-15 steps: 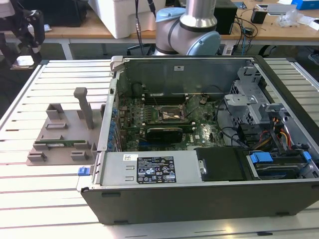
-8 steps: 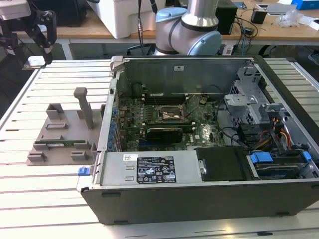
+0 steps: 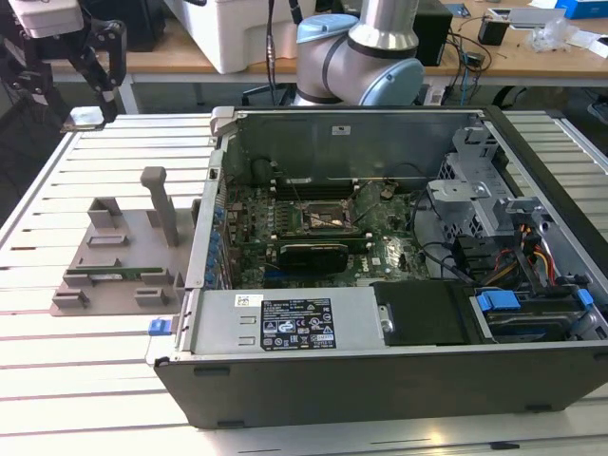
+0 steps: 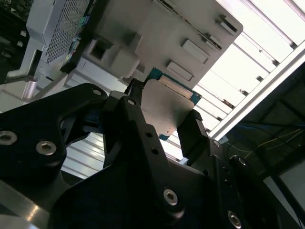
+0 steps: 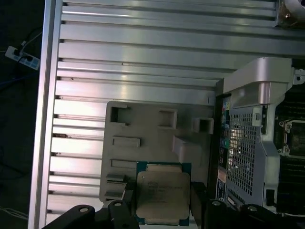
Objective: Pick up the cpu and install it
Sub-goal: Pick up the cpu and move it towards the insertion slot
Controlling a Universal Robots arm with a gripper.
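The cpu (image 5: 162, 191) is in the gripper (image 5: 162, 202), whose two black fingers (image 5: 198, 200) are clamped on opposite edges of the chip. The metal top faces the camera in the first wrist view. The second wrist view shows a flat grey face of it with a blue-green rim, pinched between the same fingers.

In the exterior view the chip hangs in the air at the far corner of the slatted aluminium worktop (image 3: 95, 380), on that view's left. It is well apart from the open computer case (image 3: 380, 380) and touches nothing else.

Below and beyond the chip in the first wrist view lies the grey moulded parts holder (image 5: 143, 138), flat on the slats just beside the case wall. Its pockets and posts are plain, but which recess belongs to the chip I cannot tell.

Inside the case the motherboard (image 3: 313, 247) lies flat, with the square processor socket (image 3: 326, 217) near its middle, framed by a metal bracket. The socket looks bare, though its detail is too small to be sure.

As I judge it, the pick-up is done: the chip is gripped and clear of the holder. The install is not yet done, since the chip is outside the case and far from the socket.
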